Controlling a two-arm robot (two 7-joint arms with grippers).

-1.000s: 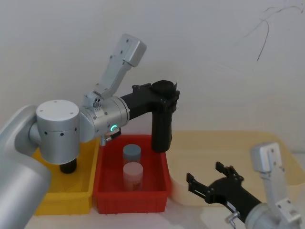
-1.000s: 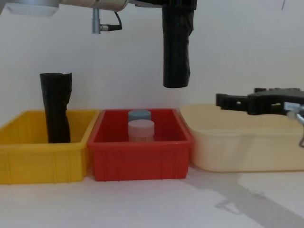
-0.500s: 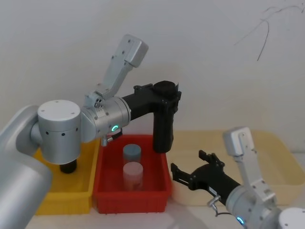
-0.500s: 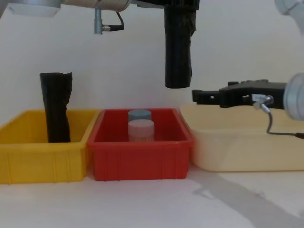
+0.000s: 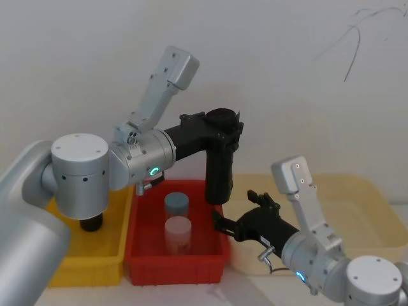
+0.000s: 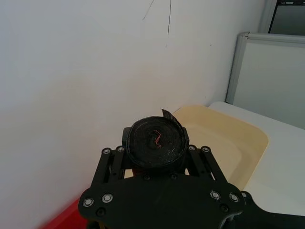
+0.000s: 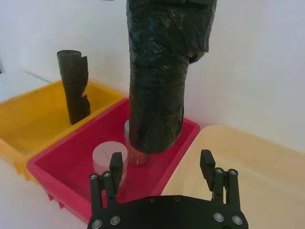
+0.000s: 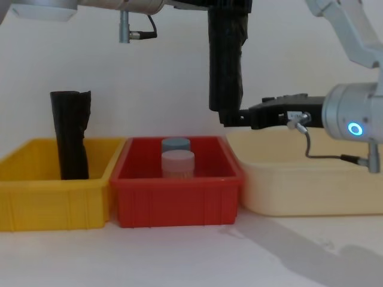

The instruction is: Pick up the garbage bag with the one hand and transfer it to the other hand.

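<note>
While L gripper (image 5: 223, 134) clamps the upright garbage bag (image 5: 217, 175) over red bin (image 5: 210, 262), R gripper (image 7: 161, 164), jaws apart, sits beside its lower end.

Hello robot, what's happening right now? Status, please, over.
Left gripper shut on garbage bag, held upright above red bin. Right gripper open at bag's lower end, not yet gripping. Nothing between them.

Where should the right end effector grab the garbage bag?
Its free lower half, below the left end effector clamping the top. The garbage bag hangs upright, a wrinkled rough cylinder, so I'd bring the open right end effector level from the robot's right.
</note>
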